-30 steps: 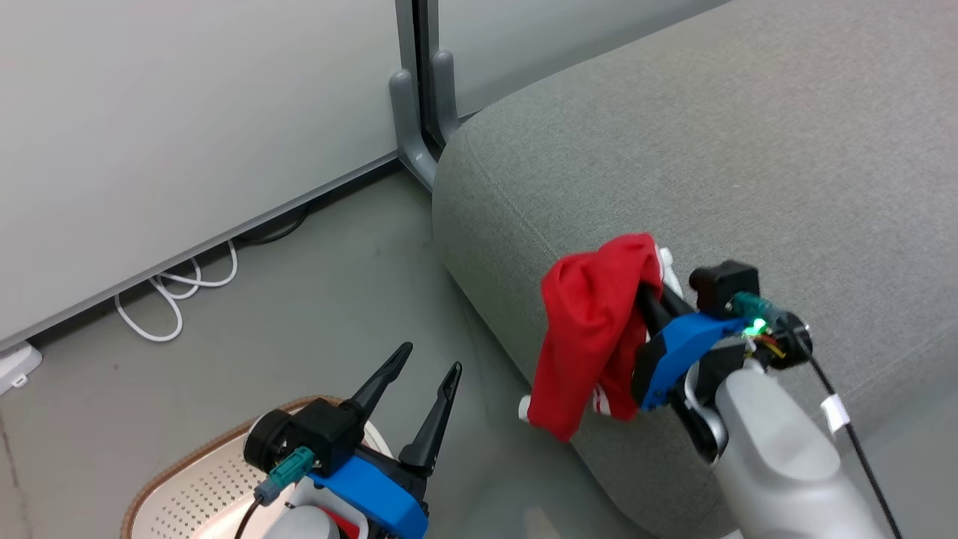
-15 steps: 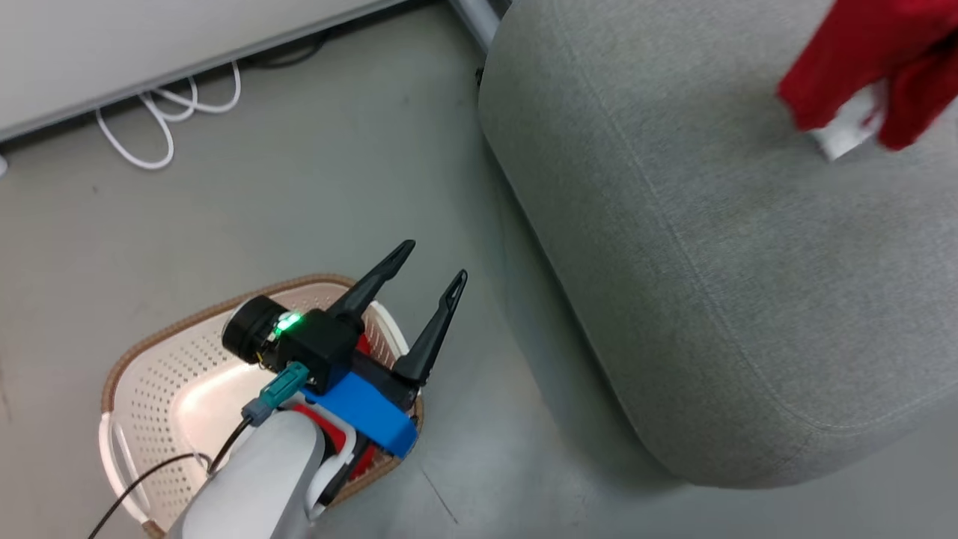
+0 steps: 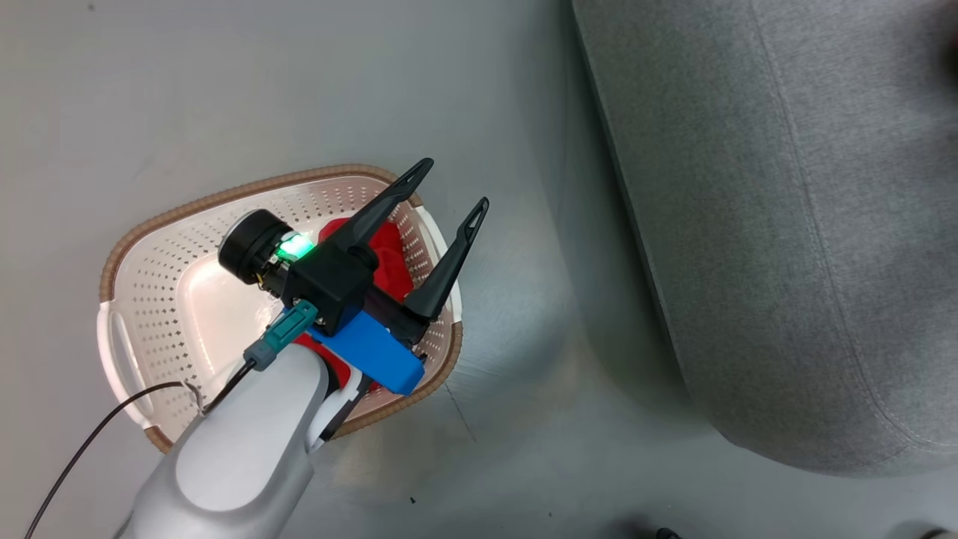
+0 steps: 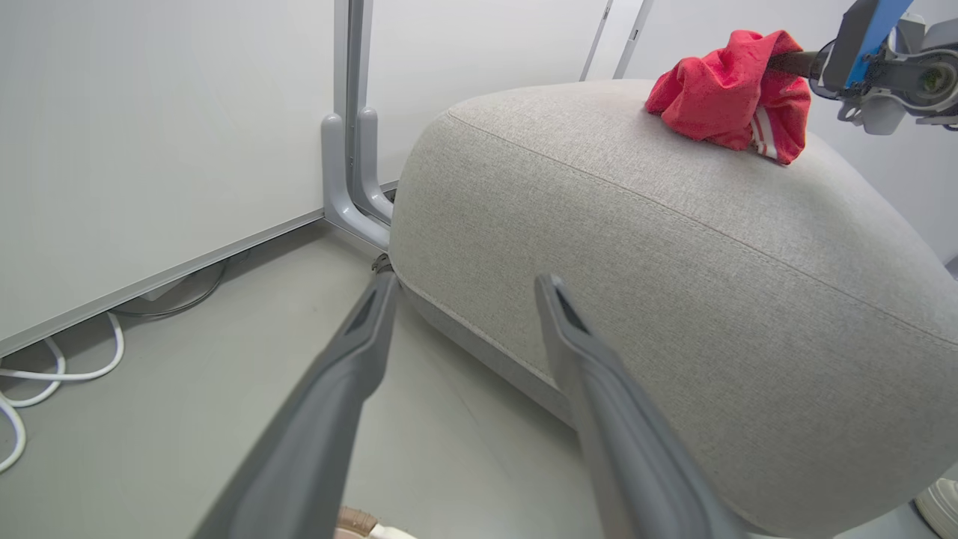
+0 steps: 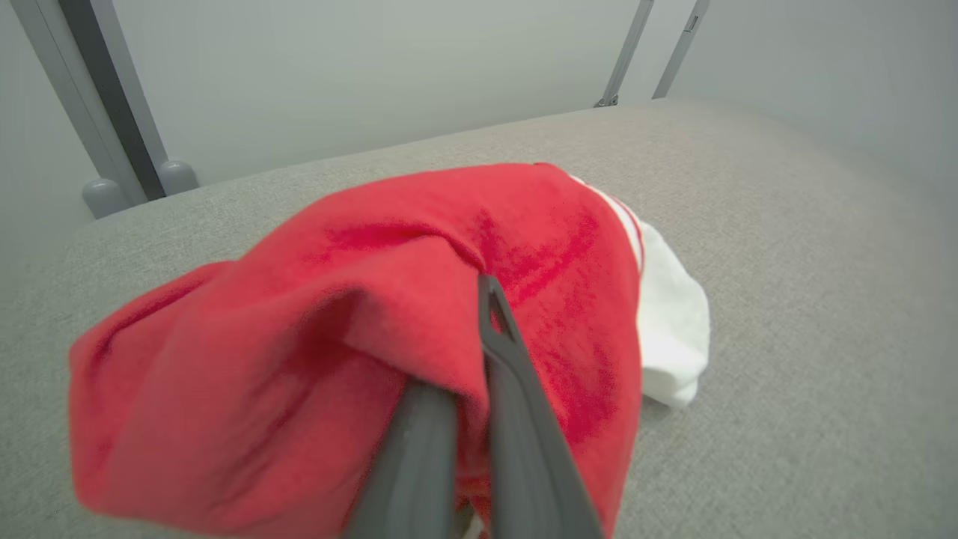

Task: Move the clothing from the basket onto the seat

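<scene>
The cream basket point(image 3: 224, 196) with a brown rim stands on the floor at the left of the head view. A plain red piece of clothing point(image 3: 389, 254) lies in its right end. My left gripper point(image 3: 454, 183) hovers open above that end, nothing between its fingers point(image 4: 352, 374). In the left wrist view, a red garment with white stripes point(image 4: 718, 90) rests on top of the grey seat point(image 4: 673, 247). My right gripper point(image 5: 468, 337) is shut on this garment point(image 5: 359, 322), whose white part point(image 5: 673, 329) touches the seat point(image 5: 786, 224).
The seat's rounded corner point(image 3: 786, 224) sits right of the basket, with a strip of grey floor point(image 3: 524, 337) between them. A wall panel on a grey metal foot point(image 4: 352, 180) and white cables point(image 4: 45, 374) are beyond the seat's end.
The head camera has swung down and left onto the basket, so the right gripper and its garment left that view. The left gripper stays open over the basket.
</scene>
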